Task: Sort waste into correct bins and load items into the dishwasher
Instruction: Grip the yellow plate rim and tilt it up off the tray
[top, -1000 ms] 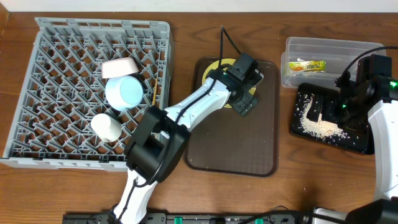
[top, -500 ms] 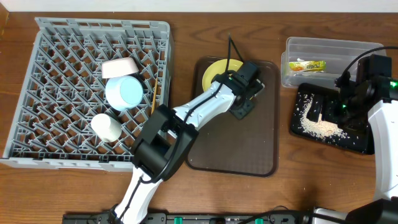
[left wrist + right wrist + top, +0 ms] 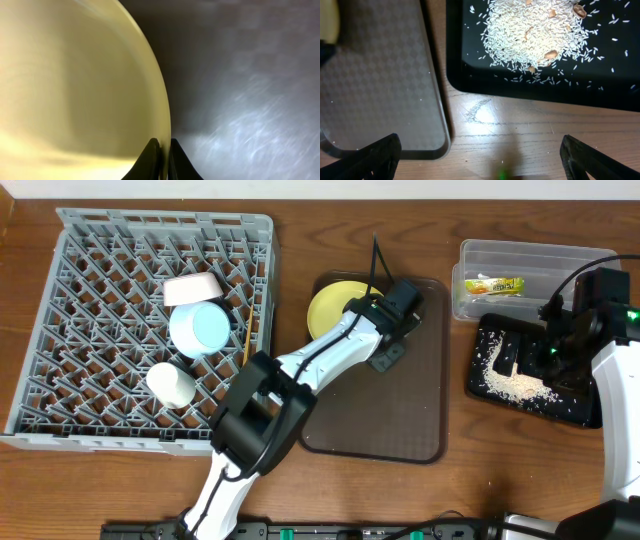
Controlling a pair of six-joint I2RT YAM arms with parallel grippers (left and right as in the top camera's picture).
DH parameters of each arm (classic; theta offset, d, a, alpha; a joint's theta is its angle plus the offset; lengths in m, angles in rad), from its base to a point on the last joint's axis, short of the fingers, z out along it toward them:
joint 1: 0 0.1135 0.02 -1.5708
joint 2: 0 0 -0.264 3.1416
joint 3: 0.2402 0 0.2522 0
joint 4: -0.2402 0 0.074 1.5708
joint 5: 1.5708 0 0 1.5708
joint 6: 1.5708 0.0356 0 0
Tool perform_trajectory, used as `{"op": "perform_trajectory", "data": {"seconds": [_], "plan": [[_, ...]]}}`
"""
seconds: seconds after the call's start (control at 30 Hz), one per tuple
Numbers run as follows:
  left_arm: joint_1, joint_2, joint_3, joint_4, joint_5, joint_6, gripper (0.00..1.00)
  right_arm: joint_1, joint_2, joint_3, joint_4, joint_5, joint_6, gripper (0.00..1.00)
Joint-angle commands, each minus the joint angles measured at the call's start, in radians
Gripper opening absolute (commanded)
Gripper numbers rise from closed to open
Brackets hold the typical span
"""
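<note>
Yellow plate (image 3: 330, 308) sits at the far left corner of the brown serving tray (image 3: 400, 420), and your left gripper (image 3: 163, 147) has it by the rim: in the wrist view the two fingers are pinched together on the plate's edge. Whether the plate is off the tray you cannot tell. Your left arm reaches from the near edge of the table, bends at its elbow beside the grey dish rack (image 3: 60, 410), and stretches diagonally across the tray to the plate's right side.

Your right gripper (image 3: 480, 160) is spread wide and holds nothing (its fingers show only at the bottom corners of its wrist view). It hangs above the black tray (image 3: 470, 70), with the pile of rice crumbs (image 3: 535, 30) on the black tray just ahead of it.

In the rack lie the white bowl (image 3: 192, 288), the light blue cup (image 3: 200, 328) and the small white cup (image 3: 171, 384), with a chopstick (image 3: 243, 345) near its right wall. The snack wrapper (image 3: 493, 284) is in the clear tub (image 3: 530, 255)
</note>
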Motion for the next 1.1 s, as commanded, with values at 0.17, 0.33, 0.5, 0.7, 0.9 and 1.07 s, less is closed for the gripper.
{"op": "perform_trajectory", "data": {"seconds": [0.17, 0.33, 0.5, 0.7, 0.9, 1.07], "plan": [[0.013, -0.214, 0.008, -0.065, -0.168, -0.018, 0.08, -0.001, -0.014, 0.004, 0.000, -0.004, 0.009, 0.99], [0.013, -0.254, 0.008, -0.083, -0.220, -0.018, 0.08, -0.001, -0.014, 0.004, -0.001, -0.004, 0.009, 0.99], [0.005, -0.248, -0.013, -0.070, -0.220, -0.018, 0.28, -0.001, -0.014, 0.004, -0.002, -0.004, 0.009, 0.99], [0.003, -0.206, -0.071, -0.056, -0.220, -0.018, 0.49, -0.001, -0.014, 0.004, -0.001, -0.004, 0.009, 0.99], [0.001, -0.115, -0.094, -0.056, -0.220, 0.027, 0.56, -0.001, -0.014, 0.004, -0.001, -0.004, 0.009, 0.99], [0.001, -0.061, -0.094, -0.041, -0.220, 0.074, 0.57, -0.001, -0.014, 0.004, 0.000, -0.004, 0.009, 0.99]]}}
